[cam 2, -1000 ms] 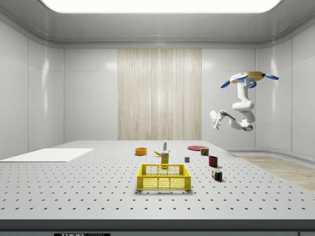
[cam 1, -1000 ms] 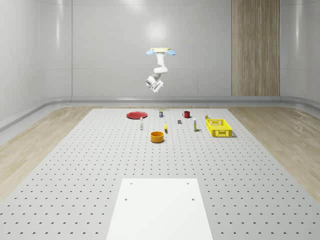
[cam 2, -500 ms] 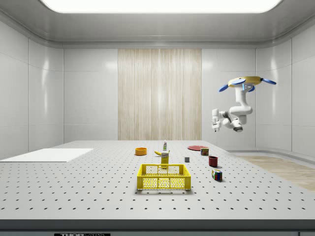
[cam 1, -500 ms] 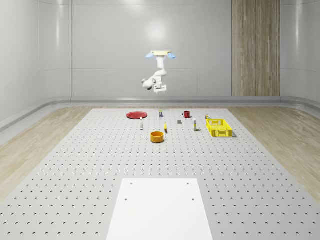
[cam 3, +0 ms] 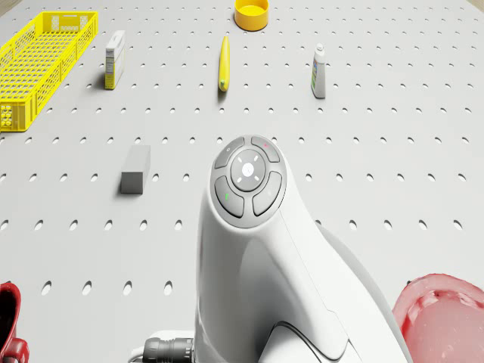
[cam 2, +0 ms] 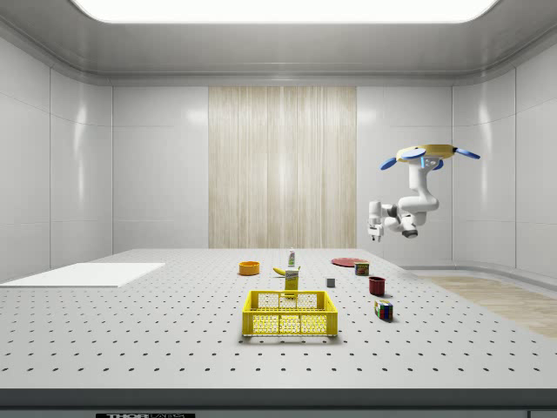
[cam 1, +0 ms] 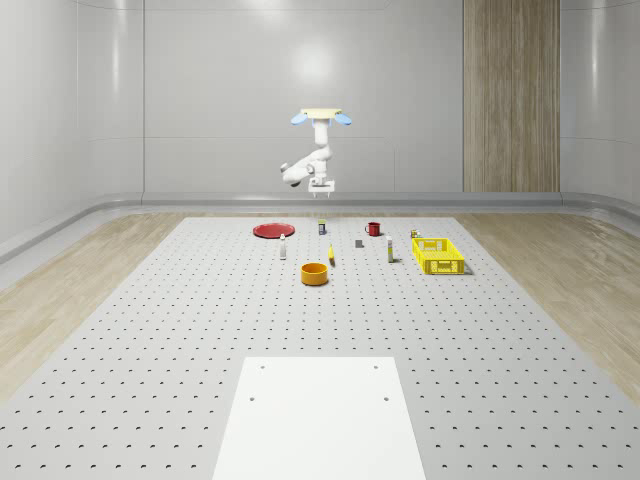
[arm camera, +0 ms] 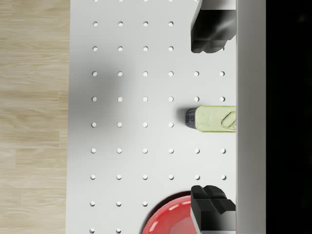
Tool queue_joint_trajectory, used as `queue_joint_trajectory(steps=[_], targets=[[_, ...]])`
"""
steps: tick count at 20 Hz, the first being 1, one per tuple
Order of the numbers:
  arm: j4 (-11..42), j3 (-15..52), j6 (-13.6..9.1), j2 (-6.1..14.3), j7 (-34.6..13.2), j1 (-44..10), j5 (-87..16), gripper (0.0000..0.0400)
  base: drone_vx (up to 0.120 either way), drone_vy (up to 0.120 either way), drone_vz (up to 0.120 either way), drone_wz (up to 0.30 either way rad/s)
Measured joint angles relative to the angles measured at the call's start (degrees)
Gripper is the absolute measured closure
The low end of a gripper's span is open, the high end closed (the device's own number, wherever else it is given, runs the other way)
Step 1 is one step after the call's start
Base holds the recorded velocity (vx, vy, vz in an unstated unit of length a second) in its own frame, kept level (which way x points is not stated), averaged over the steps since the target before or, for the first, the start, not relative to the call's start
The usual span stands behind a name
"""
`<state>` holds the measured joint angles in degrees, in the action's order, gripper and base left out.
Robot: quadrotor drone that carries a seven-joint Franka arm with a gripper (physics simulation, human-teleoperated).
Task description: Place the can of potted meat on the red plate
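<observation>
The potted meat can stands on the perforated table, right of the red plate in the whole-scene view. The side view has the can just in front of the plate. My drone hovers high over the can. The arm hangs below it with the gripper pointing down, well above the table. In the wrist view the gripper is open, its black fingers wide apart, and the can lies far below between them, beside the plate's rim.
Near the can are a red mug, a grey block, a banana, a white bottle and a small box. A yellow basket and an orange bowl stand nearer. A white panel lies at the front.
The drone has sunk a little and shifted toward the side view's left. The arm unfolded, and the gripper swung from a sideways tilt to pointing straight down, lower than before.
</observation>
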<state>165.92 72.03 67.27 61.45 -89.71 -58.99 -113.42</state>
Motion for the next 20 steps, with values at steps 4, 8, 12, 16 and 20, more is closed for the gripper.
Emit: queue_joint_trajectory(steps=[4,8,12,16,20], targets=[[-0.06,0.63,0.80,1.32,-0.74,-0.92,0.48,0.0000,0.010,0.040,-0.120,0.000],[-0.13,1.15,1.75,2.58,-1.32,-1.59,1.06,0.0000,0.120,0.000,-0.030,0.000],[-0.22,1.60,2.77,3.79,-1.79,-2.12,1.67,0.0000,0.120,0.000,-0.090,0.000],[-0.30,2.00,3.80,4.96,-2.21,-2.56,2.28,0.0000,0.120,0.000,-0.120,0.000],[-0.38,2.36,4.82,6.09,-2.58,-2.96,2.87,0.0000,0.120,0.000,-0.080,0.000]])
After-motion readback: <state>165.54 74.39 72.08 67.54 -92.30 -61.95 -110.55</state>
